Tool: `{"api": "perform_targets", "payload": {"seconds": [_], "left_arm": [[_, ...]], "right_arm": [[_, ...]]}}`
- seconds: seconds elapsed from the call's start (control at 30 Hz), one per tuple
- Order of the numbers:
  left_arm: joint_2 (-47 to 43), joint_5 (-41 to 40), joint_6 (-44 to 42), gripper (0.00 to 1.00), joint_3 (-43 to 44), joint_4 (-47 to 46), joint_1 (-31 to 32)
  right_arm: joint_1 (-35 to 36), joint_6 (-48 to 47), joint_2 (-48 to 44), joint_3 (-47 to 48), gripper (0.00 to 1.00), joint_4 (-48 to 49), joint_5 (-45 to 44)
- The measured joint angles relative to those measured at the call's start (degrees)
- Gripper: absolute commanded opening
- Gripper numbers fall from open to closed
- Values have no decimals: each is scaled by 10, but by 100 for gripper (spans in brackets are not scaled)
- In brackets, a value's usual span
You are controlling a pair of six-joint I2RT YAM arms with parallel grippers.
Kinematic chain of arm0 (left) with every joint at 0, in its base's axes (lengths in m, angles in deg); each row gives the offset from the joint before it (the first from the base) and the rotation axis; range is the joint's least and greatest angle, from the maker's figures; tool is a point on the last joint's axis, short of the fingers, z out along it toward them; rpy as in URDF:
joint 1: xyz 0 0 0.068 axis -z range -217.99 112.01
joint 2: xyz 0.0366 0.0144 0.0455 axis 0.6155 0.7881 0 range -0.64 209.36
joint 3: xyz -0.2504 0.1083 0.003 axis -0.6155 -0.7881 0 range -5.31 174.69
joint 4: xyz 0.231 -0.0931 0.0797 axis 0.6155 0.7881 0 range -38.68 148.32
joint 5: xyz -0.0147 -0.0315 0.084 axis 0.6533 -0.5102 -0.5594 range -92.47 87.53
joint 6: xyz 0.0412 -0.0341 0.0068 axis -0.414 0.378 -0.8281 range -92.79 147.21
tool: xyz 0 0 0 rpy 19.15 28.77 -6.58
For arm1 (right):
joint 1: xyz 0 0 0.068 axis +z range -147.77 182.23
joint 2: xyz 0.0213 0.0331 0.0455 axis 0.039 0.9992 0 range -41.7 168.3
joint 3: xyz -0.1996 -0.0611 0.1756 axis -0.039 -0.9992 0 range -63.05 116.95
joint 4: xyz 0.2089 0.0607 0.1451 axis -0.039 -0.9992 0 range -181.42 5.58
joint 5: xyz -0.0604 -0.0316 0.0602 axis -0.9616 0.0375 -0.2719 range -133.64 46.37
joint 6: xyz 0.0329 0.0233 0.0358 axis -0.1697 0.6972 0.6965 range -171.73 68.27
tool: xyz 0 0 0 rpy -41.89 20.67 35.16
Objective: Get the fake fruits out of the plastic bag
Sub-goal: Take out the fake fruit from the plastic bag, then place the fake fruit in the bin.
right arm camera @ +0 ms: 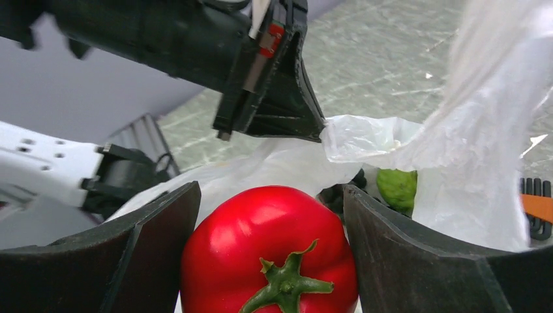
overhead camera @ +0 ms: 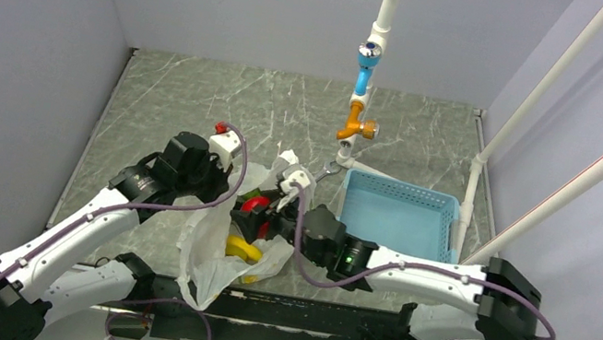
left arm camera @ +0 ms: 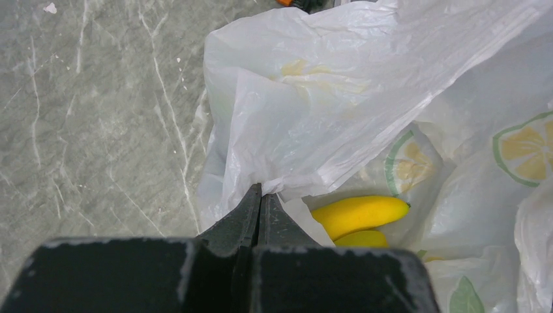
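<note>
The plastic bag [overhead camera: 207, 261] lies open at the table's near edge, between the arms. My left gripper [left arm camera: 261, 190] is shut on the edge of the bag [left arm camera: 313, 98] and holds it up; it also shows in the right wrist view [right arm camera: 287, 111]. My right gripper [right arm camera: 270, 192] is above the bag mouth, shut on the red round fruit [right arm camera: 270, 251], with a finger against each side. The yellow banana [left arm camera: 358, 214] and a second yellow fruit [left arm camera: 362, 239] lie in the bag. The green bumpy fruit [right arm camera: 396, 189] and part of the dark grapes [right arm camera: 336, 197] show behind the red fruit.
A light blue slotted basket [overhead camera: 397, 215] stands right of the bag. A silver wrench [overhead camera: 325, 171] lies by a white pipe post with blue and orange fittings [overhead camera: 359, 96] at the back. White rails [overhead camera: 535, 99] run along the right wall.
</note>
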Motion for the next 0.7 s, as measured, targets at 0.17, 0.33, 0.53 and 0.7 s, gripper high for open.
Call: {"api": "perform_targets", "payload": {"seconds": [0.17,0.33,0.53,0.7], "left_arm": [[0,-13,0,0,0,4,0],[0,-24,0,0,0,9,0],[-1,-26,0,0,0,9,0],[-1,-29,1,0,0,10,0]], "right_arm": [[-4,16,-126,-22,1,-54,-16],[-5,18,-264,-29,6,-145,-134],[-13,28,-390,-54,6,-252,-340],[-36,120,-383,-57,8,-382,-491]]}}
